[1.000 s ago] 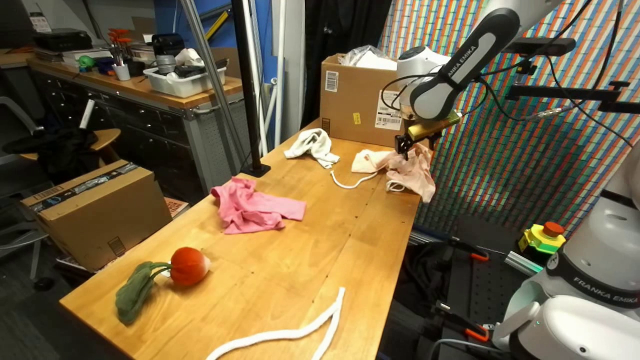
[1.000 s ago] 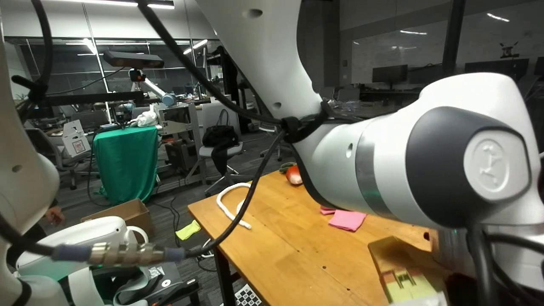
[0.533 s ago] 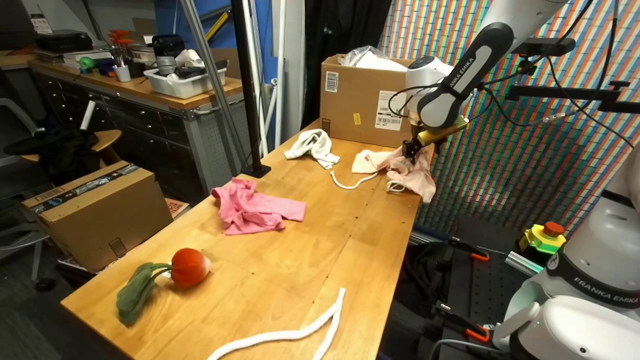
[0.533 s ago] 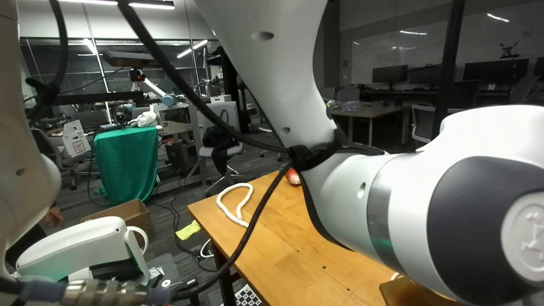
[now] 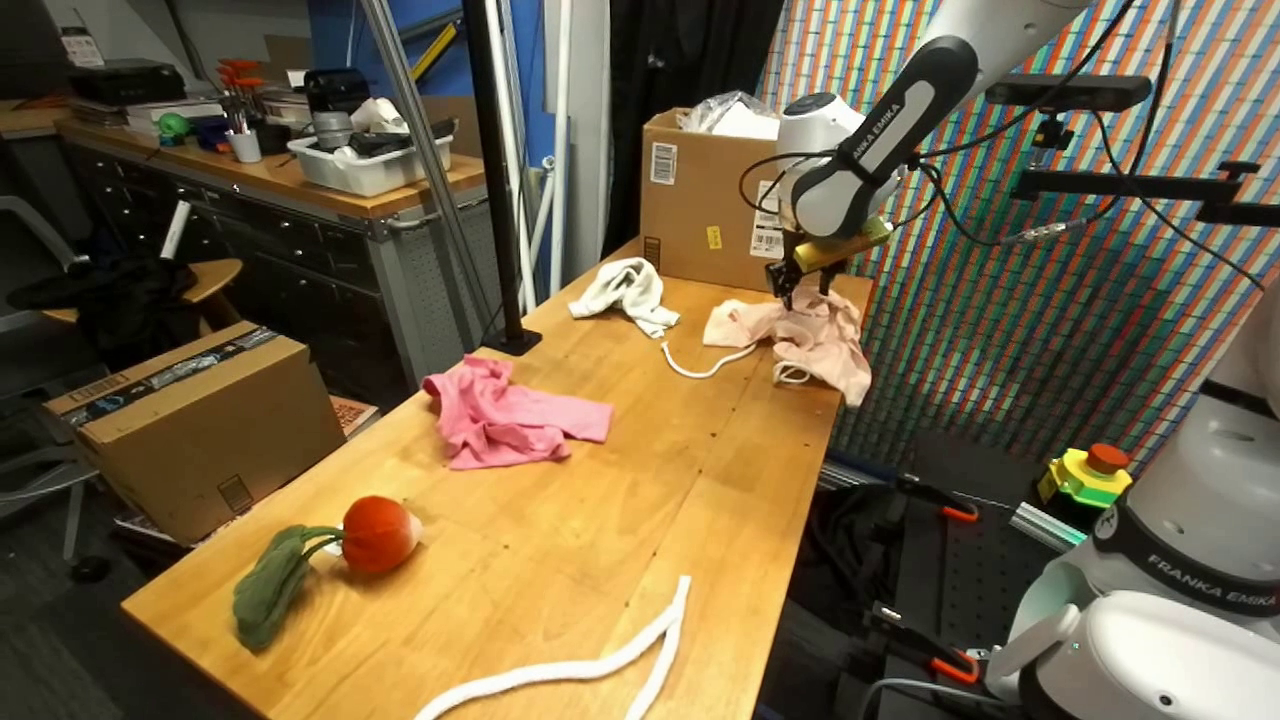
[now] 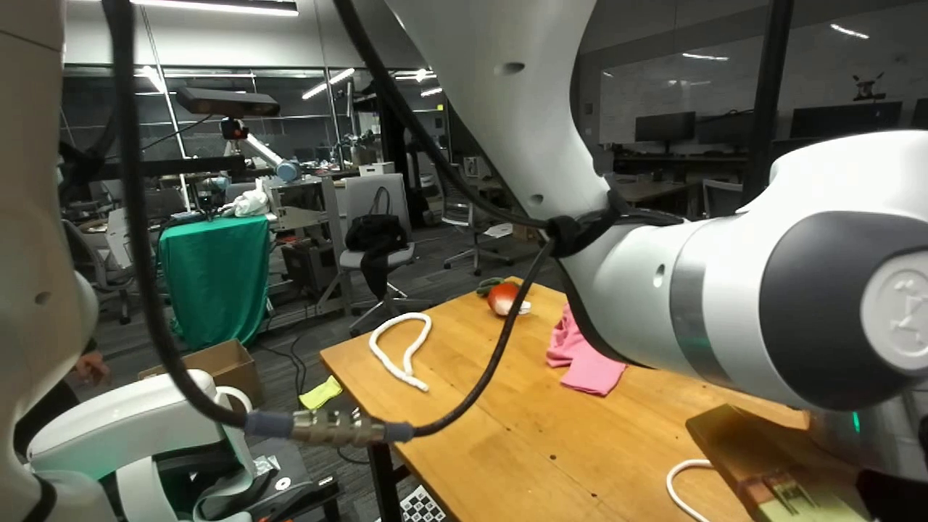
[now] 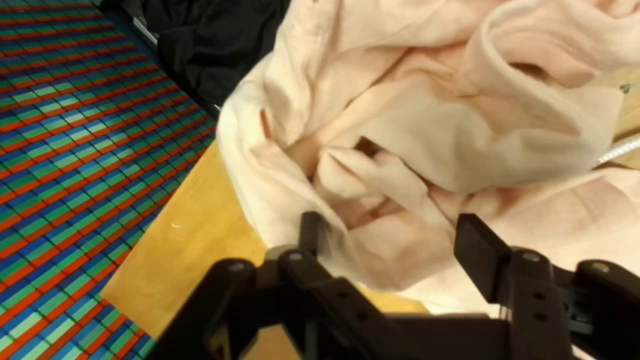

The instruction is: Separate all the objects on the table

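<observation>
"What does the next move turn on?"

"In the wrist view my tool [image 7: 392, 245] straddles a fold of the beige cloth [image 7: 440, 130], spread wide and pinching nothing that shows; I can't tell whether it touches. The cloth lies below and ahead, by the far-right corner of the surface [image 5: 640, 490] in an exterior view, longer spread crosswise, part hanging past the right edge."

"And the rest, left to right?"

"Red ball with green leafy stem [image 5: 378, 535] at the near-left corner, pink cloth [image 5: 515, 415] on the left edge, white rope [image 5: 570, 669] by the near edge, white cloth [image 5: 622, 290] toward the far-left corner, then a white cord [image 5: 700, 374] that seems to run under the beige cloth."

"So that pair isn't separated?"

"Not yet, I'd judge; the others look apart, though the cord's tip ends just beside the white cloth. I'd pinch that fold and lift it off the cord, which could drag along."

"The room?"

"Cluttered workbench [image 5: 262, 180] left, tall cardboard box [image 5: 700, 205] at the far edge, striped backdrop [image 5: 1000, 350] right."
</observation>
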`<state>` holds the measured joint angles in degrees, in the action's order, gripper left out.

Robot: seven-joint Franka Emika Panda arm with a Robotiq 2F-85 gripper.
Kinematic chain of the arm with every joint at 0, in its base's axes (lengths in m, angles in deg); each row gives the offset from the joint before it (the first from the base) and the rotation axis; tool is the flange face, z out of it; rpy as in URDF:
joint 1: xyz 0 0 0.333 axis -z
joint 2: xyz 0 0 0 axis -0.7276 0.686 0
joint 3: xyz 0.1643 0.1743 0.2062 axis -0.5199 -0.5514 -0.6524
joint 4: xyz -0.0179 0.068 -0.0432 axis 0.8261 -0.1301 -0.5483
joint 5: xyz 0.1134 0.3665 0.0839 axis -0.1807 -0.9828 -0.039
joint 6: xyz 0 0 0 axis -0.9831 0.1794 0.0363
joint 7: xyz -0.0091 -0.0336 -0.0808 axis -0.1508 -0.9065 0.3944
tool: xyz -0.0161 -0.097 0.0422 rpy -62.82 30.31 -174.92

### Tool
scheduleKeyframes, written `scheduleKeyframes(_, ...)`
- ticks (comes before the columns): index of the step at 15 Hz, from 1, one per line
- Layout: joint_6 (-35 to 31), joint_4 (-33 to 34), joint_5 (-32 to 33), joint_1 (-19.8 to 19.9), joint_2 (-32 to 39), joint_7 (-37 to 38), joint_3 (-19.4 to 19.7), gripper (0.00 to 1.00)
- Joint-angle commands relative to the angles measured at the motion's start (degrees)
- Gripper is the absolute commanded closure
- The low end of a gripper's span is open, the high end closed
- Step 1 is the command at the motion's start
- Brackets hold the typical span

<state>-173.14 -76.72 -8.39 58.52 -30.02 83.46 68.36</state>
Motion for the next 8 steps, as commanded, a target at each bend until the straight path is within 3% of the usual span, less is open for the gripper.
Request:
scheduleKeyframes(1,0.2,3.0,-2.4,-0.4,2.1,-2.6,0.2,0.58)
scheduleKeyframes(6,0.5,3.8,-3.9,-0.3,4.1,-3.9,0.4,0.95)
scheduleKeyframes(8,0.6,3.7,-4.2,-0.3,4.6,-4.3,0.5,0.99)
